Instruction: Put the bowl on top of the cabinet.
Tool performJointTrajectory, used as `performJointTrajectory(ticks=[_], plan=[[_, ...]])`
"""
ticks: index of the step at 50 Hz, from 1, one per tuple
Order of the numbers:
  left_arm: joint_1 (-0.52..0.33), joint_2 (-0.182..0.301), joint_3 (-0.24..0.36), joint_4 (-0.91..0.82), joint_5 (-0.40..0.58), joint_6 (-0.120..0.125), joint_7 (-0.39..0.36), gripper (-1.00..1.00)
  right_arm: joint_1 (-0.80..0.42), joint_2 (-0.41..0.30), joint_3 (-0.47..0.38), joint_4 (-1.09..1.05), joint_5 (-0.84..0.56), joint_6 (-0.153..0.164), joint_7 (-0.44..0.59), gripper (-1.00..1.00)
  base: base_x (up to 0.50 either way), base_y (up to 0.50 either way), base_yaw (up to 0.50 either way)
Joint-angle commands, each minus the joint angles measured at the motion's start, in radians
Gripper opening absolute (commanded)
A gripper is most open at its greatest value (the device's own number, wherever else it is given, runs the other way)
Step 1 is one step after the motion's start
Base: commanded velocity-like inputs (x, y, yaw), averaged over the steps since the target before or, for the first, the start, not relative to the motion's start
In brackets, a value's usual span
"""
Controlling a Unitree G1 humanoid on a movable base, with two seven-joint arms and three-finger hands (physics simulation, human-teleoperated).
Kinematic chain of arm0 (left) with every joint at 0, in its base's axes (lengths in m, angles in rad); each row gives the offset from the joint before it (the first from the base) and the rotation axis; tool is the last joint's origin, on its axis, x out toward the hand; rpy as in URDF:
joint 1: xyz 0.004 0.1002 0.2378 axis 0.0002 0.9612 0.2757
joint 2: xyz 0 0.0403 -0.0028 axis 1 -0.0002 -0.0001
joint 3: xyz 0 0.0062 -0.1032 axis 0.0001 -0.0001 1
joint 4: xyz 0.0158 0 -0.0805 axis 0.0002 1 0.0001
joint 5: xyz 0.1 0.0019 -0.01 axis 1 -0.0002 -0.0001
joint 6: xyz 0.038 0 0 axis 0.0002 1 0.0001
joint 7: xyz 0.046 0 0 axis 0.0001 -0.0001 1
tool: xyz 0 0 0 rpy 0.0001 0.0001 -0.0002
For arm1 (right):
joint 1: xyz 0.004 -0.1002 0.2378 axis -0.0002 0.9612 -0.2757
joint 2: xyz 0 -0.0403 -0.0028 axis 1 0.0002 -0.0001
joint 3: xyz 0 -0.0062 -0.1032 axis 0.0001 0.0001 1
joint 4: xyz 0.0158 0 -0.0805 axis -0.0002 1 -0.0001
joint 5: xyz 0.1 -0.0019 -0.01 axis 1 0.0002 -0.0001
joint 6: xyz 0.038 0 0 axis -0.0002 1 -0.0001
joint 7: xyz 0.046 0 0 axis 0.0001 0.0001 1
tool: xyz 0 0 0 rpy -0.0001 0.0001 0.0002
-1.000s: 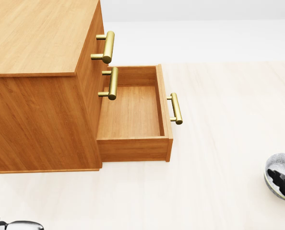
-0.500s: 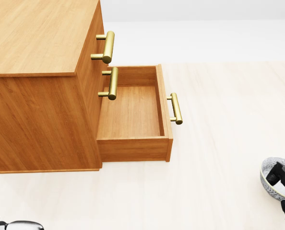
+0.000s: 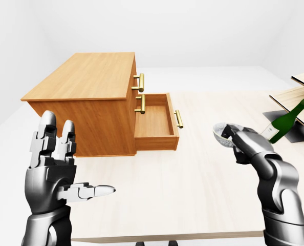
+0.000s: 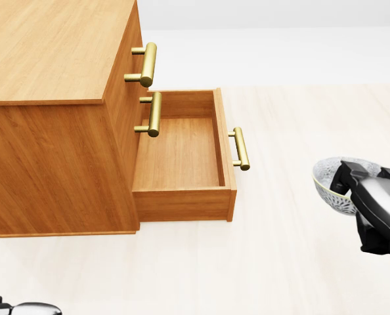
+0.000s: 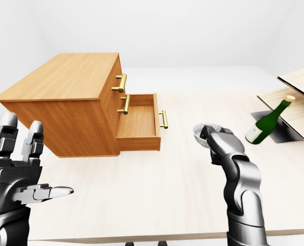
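A pale patterned bowl [image 4: 327,181] hangs above the light tabletop at the right of the head view, with my right hand [image 4: 354,182] shut on its rim. The bowl [image 3: 221,134] is well to the right of the wooden cabinet [image 3: 85,78] and lower than its flat top. The cabinet's bottom drawer [image 3: 154,123] stands pulled out and holds nothing; the two upper drawers are closed. My left hand [image 3: 65,169] is raised at the lower left of the left-eye view, fingers spread and open, holding nothing.
A green bottle [image 3: 285,121] leans at the far right beside a dark recess [image 3: 298,134] and slanted wooden boards [image 3: 303,88]. Brass handles [image 4: 149,64] stick out of the drawer fronts. The table's near edge [image 3: 167,237] runs along the bottom.
My right hand has risen and moved left in the head view, carrying the bowl further into the picture. The cabinet, the drawer and the camera stay put.
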Motion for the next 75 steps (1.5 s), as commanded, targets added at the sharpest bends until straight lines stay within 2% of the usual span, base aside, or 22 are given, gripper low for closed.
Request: performJointTrajectory(ticks=[1,3,11,14,18,19,21,39,41,44,48,53,58,69,75], plan=[[0.003,0.0,0.002,-0.005,-0.003,0.0,-0.001,1.0,-0.037,0.122,0.051,-0.259,-0.28,0.0,0.0,-1.0,0.0,0.0,0.0],[-0.005,0.001,0.003,0.003,-0.001,0.0,0.002,1.0,-0.032,0.173,0.112,-0.332,-0.346,0.0,0.0,-1.0,0.0,0.0,0.0],[0.0,0.002,0.005,-0.002,-0.005,0.0,0.001,1.0,-0.006,0.327,0.236,-0.489,-0.51,0.0,0.0,-1.0,0.0,0.0,0.0],[0.001,0.0,0.003,-0.001,-0.003,0.0,0.0,1.0,0.051,0.406,0.346,-0.565,-0.584,0.0,0.0,-1.0,0.0,0.0,0.0],[0.006,-0.002,-0.001,-0.003,0.0,0.0,-0.002,1.0,0.091,0.468,0.431,-0.643,-0.671,0.0,0.0,-1.0,0.0,0.0,0.0],[0.007,-0.002,0.002,-0.006,-0.003,0.0,-0.004,1.0,0.117,0.502,0.503,-0.704,-0.73,0.0,0.0,-1.0,0.0,0.0,0.0],[0.005,-0.002,0.003,-0.003,-0.003,0.0,-0.004,1.0,0.159,0.529,0.567,-0.769,-0.794,0.0,0.0,-1.0,0.0,0.0,0.0],[0.004,-0.002,0.003,-0.003,-0.002,0.0,-0.005,1.0,0.165,0.54,0.566,-0.773,-0.797,0.0,0.0,-1.0,0.0,0.0,0.0],[0.006,-0.003,0.001,-0.005,-0.001,0.0,-0.006,1.0,0.193,0.533,0.575,-0.741,-0.754,0.0,0.0,-1.0,0.0,0.0,0.0],[0.002,-0.001,0.003,-0.003,-0.002,0.0,-0.003,1.0,0.125,0.532,0.544,-0.736,-0.765,0.0,0.0,-1.0,0.0,0.0,0.0],[0.0,-0.001,0.004,-0.002,-0.003,0.0,-0.003,1.0,-0.02,0.52,0.461,-0.71,-0.794,0.0,0.0,-1.0,0.0,0.0,0.0],[-0.01,0.004,0.007,0.001,-0.005,0.0,0.007,1.0,-0.366,0.484,0.351,-0.542,-0.812,0.0,0.0,-1.0,0.0,0.0,0.0],[-0.006,0.004,0.004,-0.001,-0.004,0.0,0.007,1.0,-0.58,0.415,0.306,-0.413,-0.771,0.0,0.0,-1.0,0.0,0.0,0.0],[-0.004,0.001,0.007,0.003,-0.003,0.0,0.002,1.0,-0.809,0.294,0.265,-0.201,-0.676,0.0,0.0,-1.0,0.0,0.0,0.0],[0.0,-0.001,-0.003,0.008,0.007,0.0,0.0,1.0,-0.902,0.257,0.264,-0.063,-0.62,0.0,0.0,-1.0,0.0,0.0,0.0]])
